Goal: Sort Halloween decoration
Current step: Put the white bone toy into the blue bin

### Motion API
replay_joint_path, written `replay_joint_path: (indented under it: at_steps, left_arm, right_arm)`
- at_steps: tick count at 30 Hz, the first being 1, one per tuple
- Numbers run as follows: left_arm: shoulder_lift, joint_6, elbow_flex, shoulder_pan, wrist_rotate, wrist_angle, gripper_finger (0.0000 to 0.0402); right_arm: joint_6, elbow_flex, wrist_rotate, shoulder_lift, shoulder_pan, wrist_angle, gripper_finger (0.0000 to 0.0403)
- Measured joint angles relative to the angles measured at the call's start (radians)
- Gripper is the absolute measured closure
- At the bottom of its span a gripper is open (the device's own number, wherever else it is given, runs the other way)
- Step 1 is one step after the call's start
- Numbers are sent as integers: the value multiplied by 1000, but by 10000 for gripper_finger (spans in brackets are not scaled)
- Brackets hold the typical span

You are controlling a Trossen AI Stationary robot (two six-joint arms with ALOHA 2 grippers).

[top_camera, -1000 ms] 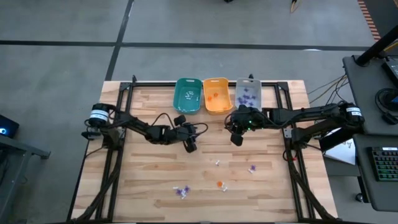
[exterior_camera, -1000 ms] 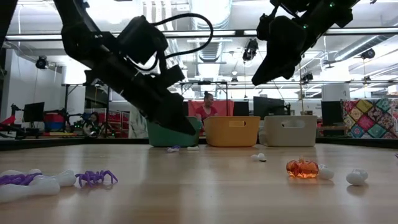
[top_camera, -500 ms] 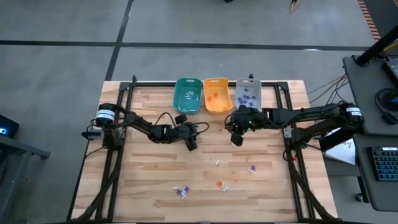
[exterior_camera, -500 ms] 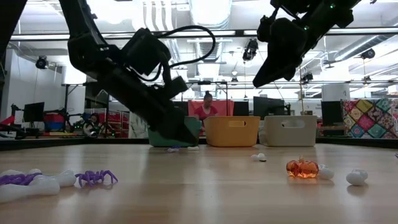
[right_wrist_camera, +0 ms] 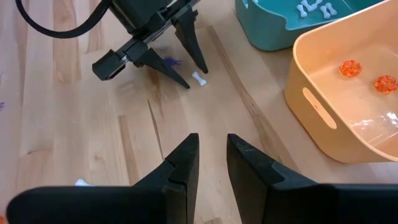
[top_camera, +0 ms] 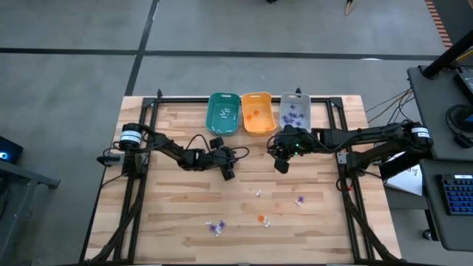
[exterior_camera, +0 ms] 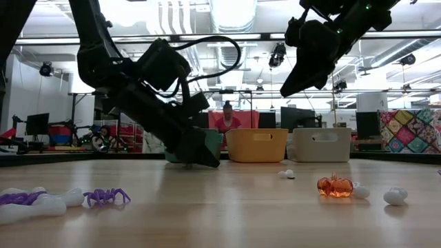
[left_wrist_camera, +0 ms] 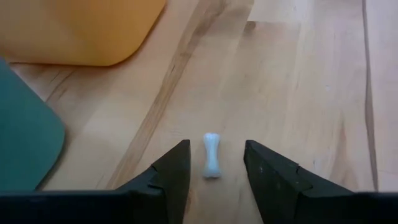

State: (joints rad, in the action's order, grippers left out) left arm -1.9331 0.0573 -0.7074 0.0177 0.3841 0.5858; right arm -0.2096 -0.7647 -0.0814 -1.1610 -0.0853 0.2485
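Observation:
A small white bone [left_wrist_camera: 211, 155] lies flat on the wooden table in front of the teal bin [top_camera: 223, 113]. My left gripper [left_wrist_camera: 214, 152] is open with its fingertips down at the tabletop, one on each side of the bone without touching it. The right wrist view shows the same from farther off: the left gripper [right_wrist_camera: 186, 68] straddles the bone [right_wrist_camera: 199, 79]. My right gripper [top_camera: 281, 166] hangs above the table in front of the orange bin [top_camera: 258, 112], open, with nothing between its fingers.
The grey bin [top_camera: 295, 111] stands right of the orange one at the far edge. Loose trinkets lie nearer: a white piece [top_camera: 259, 193], a purple one [top_camera: 300, 200], an orange pumpkin [exterior_camera: 335, 187], a purple spider [exterior_camera: 105, 198]. A person sits beyond the table.
My left gripper has sunk toward the table in front of the teal bin until its fingertips reach the tabletop. The right arm has kept still.

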Motion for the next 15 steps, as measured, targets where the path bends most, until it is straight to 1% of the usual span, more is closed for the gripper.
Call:
replay_joint_path:
  at_steps: [12,15]
  left_arm:
    - [-1,0,0,-2,-10,5,386]
    - [2,3,0,-6,-3,8,395]
  right_arm:
    - [0,0,0,0,0,0,330]
    - [0,0,0,0,0,0,330]
